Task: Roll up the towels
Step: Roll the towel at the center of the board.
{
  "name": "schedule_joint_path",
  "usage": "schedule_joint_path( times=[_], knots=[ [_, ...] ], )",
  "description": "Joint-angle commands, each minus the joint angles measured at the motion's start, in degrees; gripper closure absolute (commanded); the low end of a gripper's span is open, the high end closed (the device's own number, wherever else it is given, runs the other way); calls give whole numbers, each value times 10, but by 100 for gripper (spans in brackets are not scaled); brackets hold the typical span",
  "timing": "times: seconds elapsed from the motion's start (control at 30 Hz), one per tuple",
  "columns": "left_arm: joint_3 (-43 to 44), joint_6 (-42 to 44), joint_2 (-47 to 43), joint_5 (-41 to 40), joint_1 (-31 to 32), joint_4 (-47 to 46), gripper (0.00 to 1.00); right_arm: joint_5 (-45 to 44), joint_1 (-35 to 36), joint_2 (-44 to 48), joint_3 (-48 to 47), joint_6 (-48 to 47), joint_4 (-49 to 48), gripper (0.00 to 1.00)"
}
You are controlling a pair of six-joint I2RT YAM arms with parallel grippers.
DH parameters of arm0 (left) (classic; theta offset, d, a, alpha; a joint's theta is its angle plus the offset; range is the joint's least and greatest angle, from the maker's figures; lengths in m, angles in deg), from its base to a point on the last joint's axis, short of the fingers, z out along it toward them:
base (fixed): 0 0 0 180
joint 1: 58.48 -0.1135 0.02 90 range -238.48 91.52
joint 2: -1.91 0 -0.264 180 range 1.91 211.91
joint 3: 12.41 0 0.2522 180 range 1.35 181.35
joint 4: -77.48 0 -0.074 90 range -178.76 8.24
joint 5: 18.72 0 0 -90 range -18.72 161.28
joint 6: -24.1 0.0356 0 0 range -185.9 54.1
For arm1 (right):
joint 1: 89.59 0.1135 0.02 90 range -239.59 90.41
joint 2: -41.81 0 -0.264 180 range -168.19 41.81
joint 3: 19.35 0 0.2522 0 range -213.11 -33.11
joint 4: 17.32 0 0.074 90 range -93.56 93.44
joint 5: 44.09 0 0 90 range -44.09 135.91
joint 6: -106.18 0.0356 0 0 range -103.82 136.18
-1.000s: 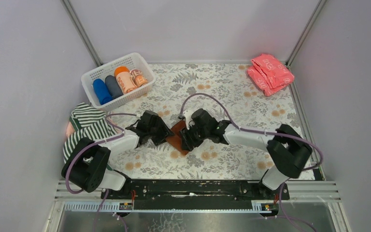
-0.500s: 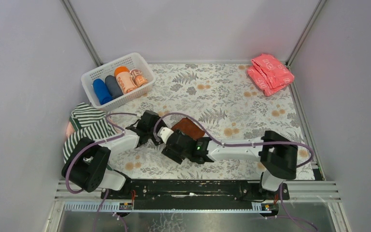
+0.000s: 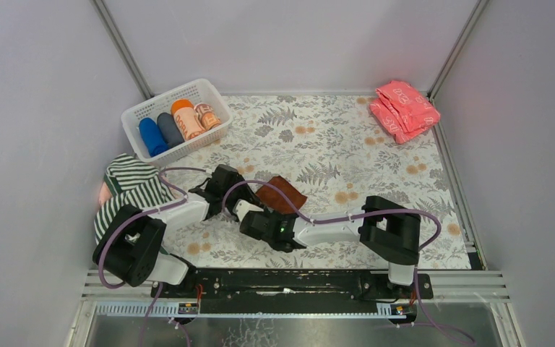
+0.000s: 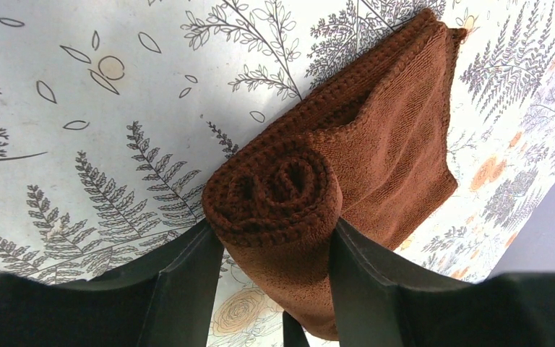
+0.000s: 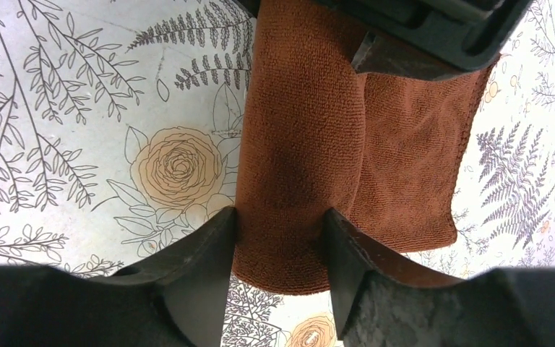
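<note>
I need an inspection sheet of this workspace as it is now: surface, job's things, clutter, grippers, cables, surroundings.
Surface: floral table cover, lying flat.
Job's things: brown towel partly rolled, tail flat; striped towels piled at left edge; pink towels folded in far right corner; four rolled towels in the basket.
Clutter: white basket, far left.
Grippers: left gripper shut on the roll's end; right gripper shut on the roll.
Cables: purple cables loop over both arms; one crosses the brown towel.
Surroundings: plain walls, metal frame; nothing else seen.
</note>
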Motion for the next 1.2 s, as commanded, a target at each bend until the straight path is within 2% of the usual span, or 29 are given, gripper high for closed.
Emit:
schedule_joint_path(
  times=[0.0,0.07,0.2,0.4,0.6,0.73,0.87,1.07,1.17],
  knots=[
    [3,23,12,-47,2,69,48,13,2,-21,10,24,40,51],
    [10,26,3,-63,1,82,48,28,1,-21,17,29,45,59],
    [24,30,-19,-79,-1,103,46,111,-13,4,52,44,19,75],
    [19,15,-68,-89,-2,115,39,351,-86,81,123,68,-80,87],
    [21,12,-141,-105,-4,154,25,578,-188,77,137,100,-147,86],
    [20,15,-180,-100,-5,180,22,689,-237,47,136,139,-189,85],
    [5,8,-190,-61,-3,163,22,788,-283,7,147,195,-256,85],
    [-13,-4,-159,-36,2,125,22,844,-322,-63,137,236,-291,86],
    [-13,-3,-140,-37,3,114,22,844,-330,-81,127,246,-283,84]
  ],
)
